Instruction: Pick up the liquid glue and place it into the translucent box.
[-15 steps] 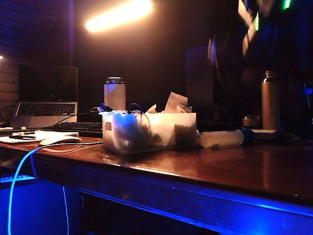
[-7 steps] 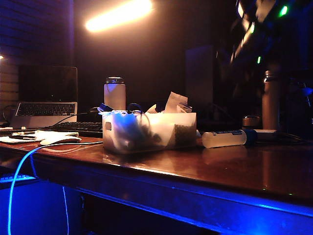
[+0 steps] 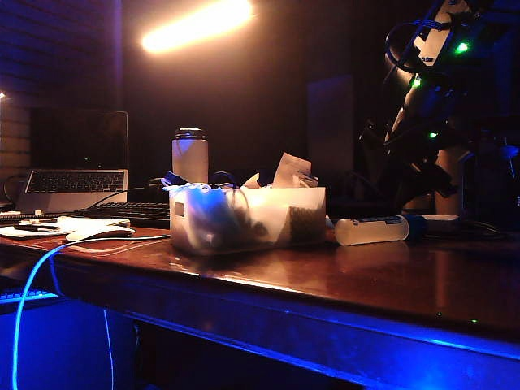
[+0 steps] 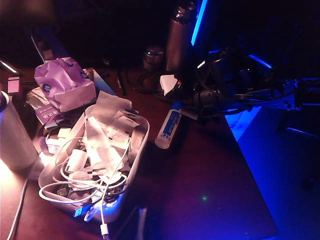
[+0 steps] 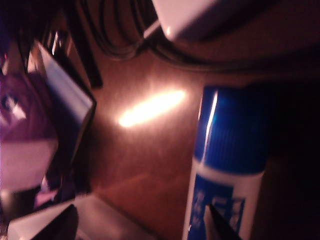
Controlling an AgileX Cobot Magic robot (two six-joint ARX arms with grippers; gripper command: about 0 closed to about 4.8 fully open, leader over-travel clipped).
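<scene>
Dark wood forms the glossy table [image 3: 341, 280], which is edged in blue light while an orange strip lamp [image 3: 197, 24] glows in the unlit room behind. A laptop [image 3: 77, 162] and a keyboard [image 3: 130, 213] are seen at the far left of the exterior view, and a white bottle with a dark lid [image 3: 190, 154] stands behind the translucent box [image 3: 244, 218]. That box [image 4: 131, 165] is crammed with white cables, adapters and crumpled papers, which rise above its rim. The liquid glue [image 3: 374, 230] is laid on its side on the table just beside the box's right end, outside it, its blue cap [image 5: 232, 127] turned away from the box. A tall metal flask [image 4: 179, 37] is set further back, partly hidden by the right arm. The right gripper [image 3: 422, 188] is held low over the cap end of the glue [image 4: 169, 129]; its jaws are spread wide and nothing is gripped, dark fingertips [image 5: 216, 226] being visible against the bottle's label. The left gripper is fully shut on nothing.
</scene>
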